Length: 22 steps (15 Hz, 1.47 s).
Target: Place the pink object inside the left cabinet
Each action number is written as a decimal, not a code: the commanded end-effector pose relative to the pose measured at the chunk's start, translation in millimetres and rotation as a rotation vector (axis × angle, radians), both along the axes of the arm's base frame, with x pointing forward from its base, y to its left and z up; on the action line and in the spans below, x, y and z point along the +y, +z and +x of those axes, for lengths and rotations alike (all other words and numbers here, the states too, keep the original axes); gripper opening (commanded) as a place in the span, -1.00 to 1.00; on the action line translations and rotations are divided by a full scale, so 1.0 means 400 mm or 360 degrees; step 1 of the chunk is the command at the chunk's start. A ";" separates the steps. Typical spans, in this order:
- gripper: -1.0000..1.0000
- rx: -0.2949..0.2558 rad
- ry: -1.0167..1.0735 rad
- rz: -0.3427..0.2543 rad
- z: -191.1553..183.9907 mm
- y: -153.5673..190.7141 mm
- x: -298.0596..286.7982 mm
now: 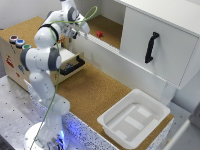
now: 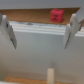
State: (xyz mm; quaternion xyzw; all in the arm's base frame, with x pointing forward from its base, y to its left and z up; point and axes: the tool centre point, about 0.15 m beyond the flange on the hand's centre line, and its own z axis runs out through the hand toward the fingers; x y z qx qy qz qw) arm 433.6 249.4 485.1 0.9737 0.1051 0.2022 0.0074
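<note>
The pink object point(image 1: 99, 34) is a tiny reddish cube resting on the cork-brown floor inside the left cabinet point(image 1: 114, 29). My gripper point(image 1: 83, 32) hovers just outside the cabinet's low white front wall, toward the exterior view's left of the cube and apart from it. In the wrist view the pink object point(image 2: 56, 15) sits beyond the white wall of the left cabinet point(image 2: 40, 55), and my gripper point(image 2: 40, 45) is open with nothing between its fingers point(image 2: 72, 29).
A white door with a black handle point(image 1: 151, 47) closes the cabinet's right section. A wooden box point(image 1: 12, 55) with round buttons point(image 1: 19, 42) has its drawer point(image 1: 72, 66) pulled out. A white bin point(image 1: 135, 117) stands on the cork table.
</note>
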 end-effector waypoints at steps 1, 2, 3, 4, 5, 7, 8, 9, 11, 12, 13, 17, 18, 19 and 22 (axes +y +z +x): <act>1.00 0.0096 0.0522 0.0137 -0.089 -0.007 0.144; 1.00 0.0154 0.0641 0.0142 -0.087 0.005 0.183; 1.00 0.0223 0.0768 0.0159 -0.086 0.016 0.223; 1.00 0.0266 0.0885 0.0131 -0.094 0.025 0.274; 1.00 0.0314 0.1006 0.0063 -0.109 0.025 0.328; 1.00 0.0381 0.1180 -0.0072 -0.136 0.017 0.406; 1.00 0.0428 0.1291 -0.0150 -0.153 0.011 0.453; 1.00 0.0440 0.1374 -0.0228 -0.168 0.007 0.487; 1.00 0.0446 0.1602 -0.0451 -0.207 -0.001 0.553; 1.00 0.0466 0.1681 -0.0595 -0.227 -0.011 0.582; 1.00 0.0488 0.1749 -0.0658 -0.239 -0.016 0.600; 1.00 0.0507 0.1973 -0.0794 -0.276 -0.042 0.651; 1.00 0.0496 0.1995 -0.0807 -0.271 -0.049 0.656; 1.00 0.0504 0.1994 -0.0809 -0.260 -0.057 0.658; 1.00 0.0540 0.2009 -0.0805 -0.231 -0.070 0.653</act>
